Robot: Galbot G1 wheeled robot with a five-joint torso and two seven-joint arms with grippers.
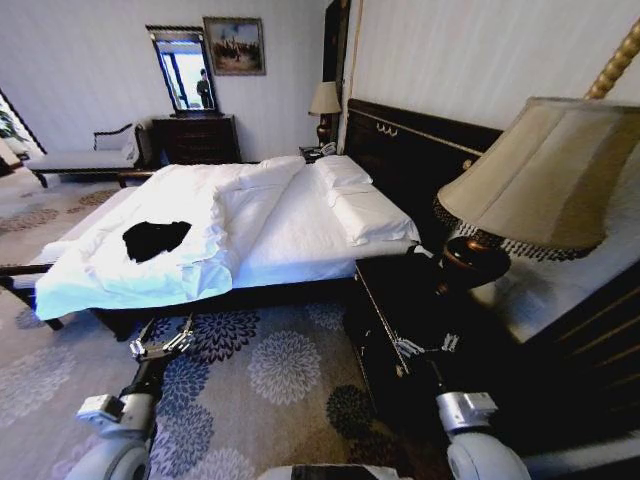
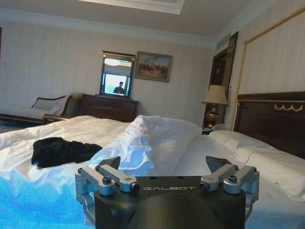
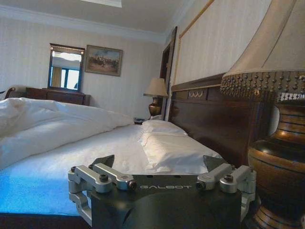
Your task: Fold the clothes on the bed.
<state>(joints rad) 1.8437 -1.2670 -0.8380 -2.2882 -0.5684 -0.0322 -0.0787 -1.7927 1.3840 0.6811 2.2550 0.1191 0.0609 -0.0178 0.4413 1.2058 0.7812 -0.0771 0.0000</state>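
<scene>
The room is dim. Soft light falls on the white bed (image 1: 300,230). The floor is in plain view. The head view bends at its edges.

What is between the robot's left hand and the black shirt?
In the head view, white duvet and flowered carpet lie between left gripper and black T-shirt.

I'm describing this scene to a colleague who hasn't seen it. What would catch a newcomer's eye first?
The dark black T-shirt stands out, lying crumpled on the white duvet near the foot of the bed. Close on the robot's right, a big fringed table lamp looms over the nightstand beside the headboard. Both the left gripper and right gripper hang open and empty, the left over the flowered carpet and the right by the nightstand, short of the bed.
</scene>
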